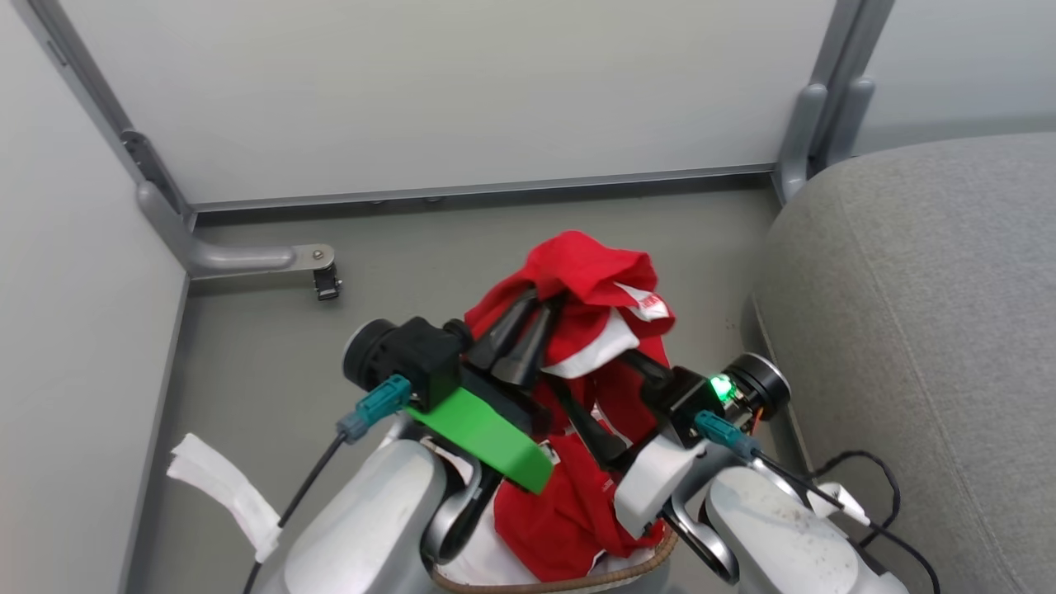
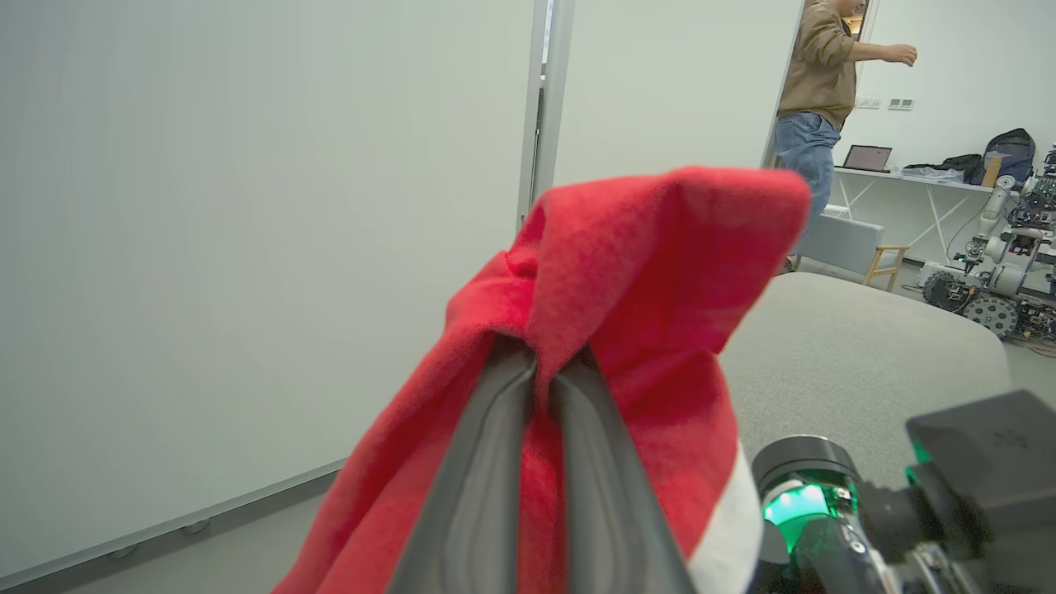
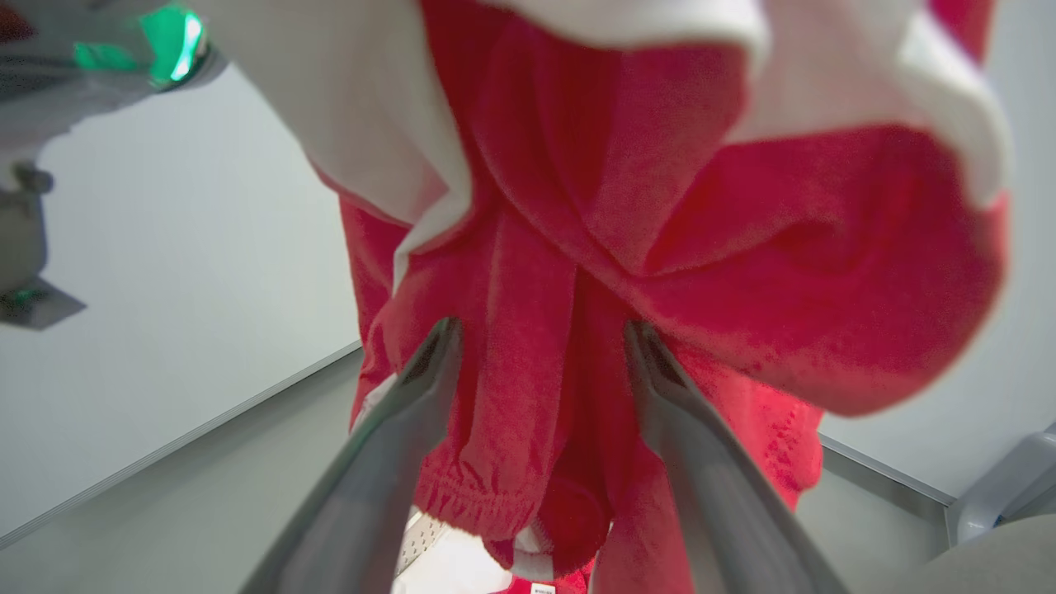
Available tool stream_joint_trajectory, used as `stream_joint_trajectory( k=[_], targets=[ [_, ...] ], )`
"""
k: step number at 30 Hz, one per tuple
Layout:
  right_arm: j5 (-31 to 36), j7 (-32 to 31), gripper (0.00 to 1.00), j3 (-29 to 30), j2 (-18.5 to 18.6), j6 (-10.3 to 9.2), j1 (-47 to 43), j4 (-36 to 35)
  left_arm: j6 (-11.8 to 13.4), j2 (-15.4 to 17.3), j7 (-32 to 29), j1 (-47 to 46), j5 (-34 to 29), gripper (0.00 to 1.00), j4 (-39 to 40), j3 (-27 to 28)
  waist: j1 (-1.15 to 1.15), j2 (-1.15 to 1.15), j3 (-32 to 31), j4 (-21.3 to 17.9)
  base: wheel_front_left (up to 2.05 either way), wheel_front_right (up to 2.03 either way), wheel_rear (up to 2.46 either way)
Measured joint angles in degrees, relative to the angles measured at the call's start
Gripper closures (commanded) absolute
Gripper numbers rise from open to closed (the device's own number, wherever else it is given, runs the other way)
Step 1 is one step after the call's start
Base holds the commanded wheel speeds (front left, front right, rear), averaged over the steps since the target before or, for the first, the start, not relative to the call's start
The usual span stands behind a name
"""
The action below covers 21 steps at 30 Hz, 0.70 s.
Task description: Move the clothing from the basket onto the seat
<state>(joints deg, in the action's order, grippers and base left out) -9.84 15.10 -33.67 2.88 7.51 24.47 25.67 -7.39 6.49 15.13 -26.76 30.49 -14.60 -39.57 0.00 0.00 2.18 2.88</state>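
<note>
The red clothing [image 1: 590,264] with white bands hangs in a bunch above the basket, whose brown rim [image 1: 561,584] shows at the bottom edge of the head view. My left gripper [image 1: 540,301] is shut on a top fold of the clothing [image 2: 643,247], its fingers [image 2: 487,462] pressed together with cloth between them. My right gripper [image 1: 590,367] is lower and to the right, open, its fingers [image 3: 396,429] spread with the hanging red clothing [image 3: 701,247] between them. The grey seat [image 1: 907,330] lies to the right.
White partition panels close off the back and left, with a grey metal foot and caster [image 1: 326,280] on the floor. A white strip [image 1: 223,487] lies at lower left. Black cables [image 1: 874,478] trail by my right arm. A person [image 2: 817,82] and another robot [image 2: 990,280] are beyond the seat [image 2: 858,346].
</note>
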Motion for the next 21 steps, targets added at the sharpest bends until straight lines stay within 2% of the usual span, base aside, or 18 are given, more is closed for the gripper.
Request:
stream_joint_trajectory(
  k=[5,6,7,8,14,21],
  targets=[
    [-1.7,0.0,0.0,-3.1,-0.1,0.0,3.6,4.3,0.0,-0.7,0.0,-1.0,1.7,1.0,1.0,-3.6,0.0,0.0,0.2,2.2,0.0,0.0,0.0],
    [-3.3,0.0,0.18,-3.3,-0.1,0.01,4.0,5.3,0.0,-0.9,0.0,-1.1,1.8,1.0,1.1,-4.3,0.0,0.0,0.3,2.8,0.0,0.0,0.0],
    [-5.5,0.0,0.66,-3.7,-0.1,0.0,4.3,6.3,0.0,-1.0,0.0,-1.2,2.0,1.0,1.1,-4.7,0.0,0.0,0.3,3.3,0.0,0.0,0.0],
    [-6.7,0.0,1.0,-4.0,-0.1,0.01,4.4,7.3,0.0,-1.1,0.0,-1.2,2.1,1.0,1.1,-4.6,0.0,0.0,0.3,3.7,0.0,0.0,0.0],
    [-7.8,0.0,1.0,-3.2,-0.1,0.01,5.8,6.8,0.0,0.1,0.0,-0.5,2.3,1.0,0.9,-3.9,0.0,0.0,0.9,5.3,0.0,0.0,0.0],
    [-6.7,0.0,1.0,-1.0,-0.1,0.01,4.6,4.0,0.0,1.0,0.0,0.4,1.8,1.0,1.3,-2.5,0.0,0.0,1.6,2.9,0.0,0.0,0.0]
  ],
)
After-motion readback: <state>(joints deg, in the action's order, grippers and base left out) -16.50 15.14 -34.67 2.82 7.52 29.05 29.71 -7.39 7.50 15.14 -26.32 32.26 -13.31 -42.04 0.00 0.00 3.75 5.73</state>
